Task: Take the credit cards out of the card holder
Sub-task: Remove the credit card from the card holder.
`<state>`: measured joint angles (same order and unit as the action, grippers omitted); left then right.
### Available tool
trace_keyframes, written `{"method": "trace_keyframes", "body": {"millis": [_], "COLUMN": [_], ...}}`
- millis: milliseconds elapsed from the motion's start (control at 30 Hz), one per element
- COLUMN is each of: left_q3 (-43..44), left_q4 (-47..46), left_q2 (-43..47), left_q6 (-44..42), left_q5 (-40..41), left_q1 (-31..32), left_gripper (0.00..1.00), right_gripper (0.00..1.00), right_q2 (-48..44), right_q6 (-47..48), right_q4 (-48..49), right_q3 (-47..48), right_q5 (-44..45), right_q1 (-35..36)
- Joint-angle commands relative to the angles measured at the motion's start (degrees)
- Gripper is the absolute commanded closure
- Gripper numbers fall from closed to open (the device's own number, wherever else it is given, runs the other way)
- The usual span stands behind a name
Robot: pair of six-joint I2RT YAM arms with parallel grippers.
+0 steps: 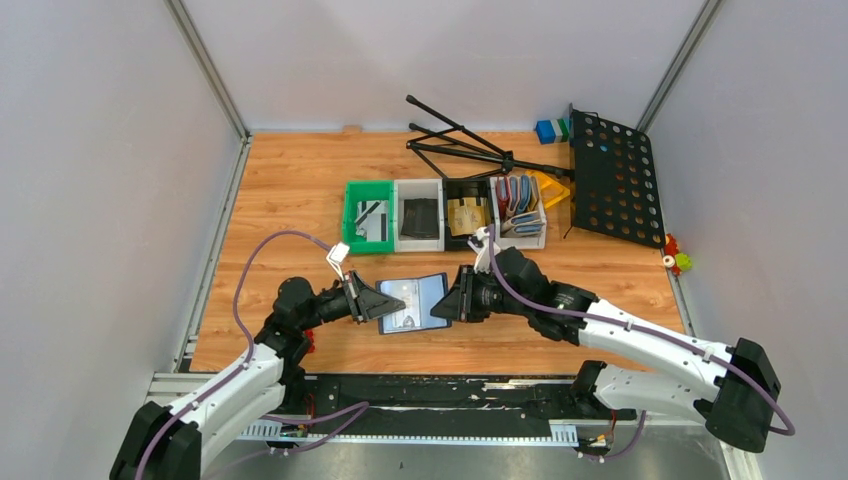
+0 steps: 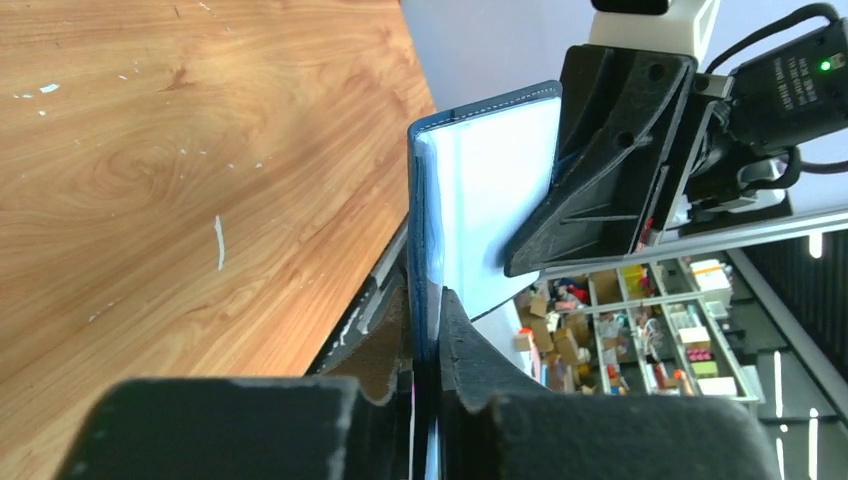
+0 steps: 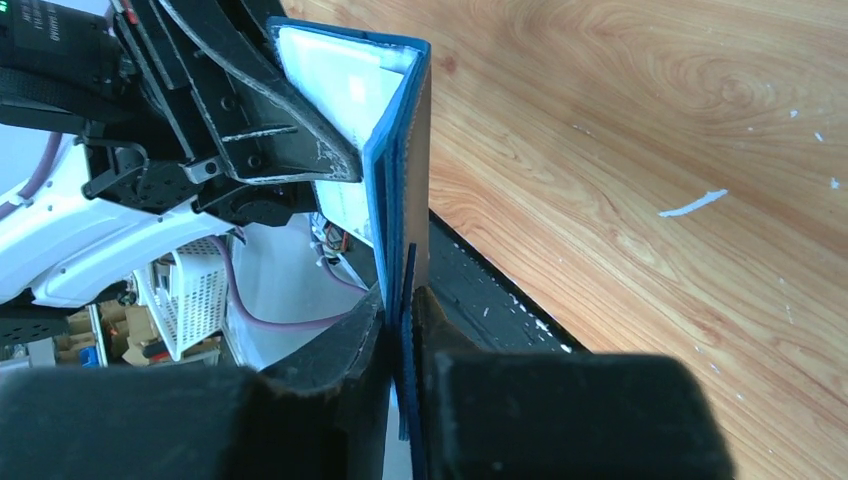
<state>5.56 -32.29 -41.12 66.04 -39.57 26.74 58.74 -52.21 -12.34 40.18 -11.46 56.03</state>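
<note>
The navy card holder (image 1: 414, 303) hangs open well above the table between my two grippers, its pale inside facing up. My left gripper (image 1: 388, 303) is shut on its left flap, whose blue edge is pinched between the pads (image 2: 425, 300). My right gripper (image 1: 447, 305) is shut on the right flap (image 3: 400, 295). The card holder (image 2: 490, 200) (image 3: 395, 150) stands half folded in both wrist views. I cannot tell whether a card sits in its pockets. Credit cards lie in the bins behind: a silver-grey one (image 1: 372, 222), a dark one (image 1: 420, 218), tan ones (image 1: 465, 215).
A row of small bins stands behind the holder; the rightmost bin (image 1: 520, 205) holds upright red, blue and grey holders. A black perforated music-stand plate (image 1: 612, 178) and its folded legs (image 1: 470, 150) lie at the back right. Small toys (image 1: 678, 260) sit by the right wall.
</note>
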Motion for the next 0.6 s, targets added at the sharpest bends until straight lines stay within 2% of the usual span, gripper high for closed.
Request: {"method": "trace_keyframes", "body": {"millis": [0,167,300,400,567], "left_q3": [2.97,3.53,4.02,4.25,4.63], "left_q4": [3.24,4.73,5.94,6.75,6.81], "left_q2": [0.82,1.26,1.23,1.19,1.10], "left_q6": [-3.21,-3.44,-4.13,-4.54,-4.05], "left_q5": [0.06,0.49,0.87,1.50,1.99], "left_q1": [-0.20,-0.20,-0.20,-0.20,-0.20], "left_gripper": [0.97,1.00,1.00,1.00,1.00], "right_gripper": [0.80,0.62,0.56,0.56,0.57], "right_q2": [-2.85,-5.32,-9.07,-10.88,-7.42], "right_q6": [2.83,8.04,11.10,12.82,11.74], "right_q4": [-3.36,-15.90,-19.31,-17.48,-4.91], "right_q3": [1.92,5.83,7.82,8.79,6.59], "right_q5": [3.11,11.28,15.69,13.10,-1.57], "right_q1": [-1.09,-1.45,-1.47,-1.45,-1.37]}}
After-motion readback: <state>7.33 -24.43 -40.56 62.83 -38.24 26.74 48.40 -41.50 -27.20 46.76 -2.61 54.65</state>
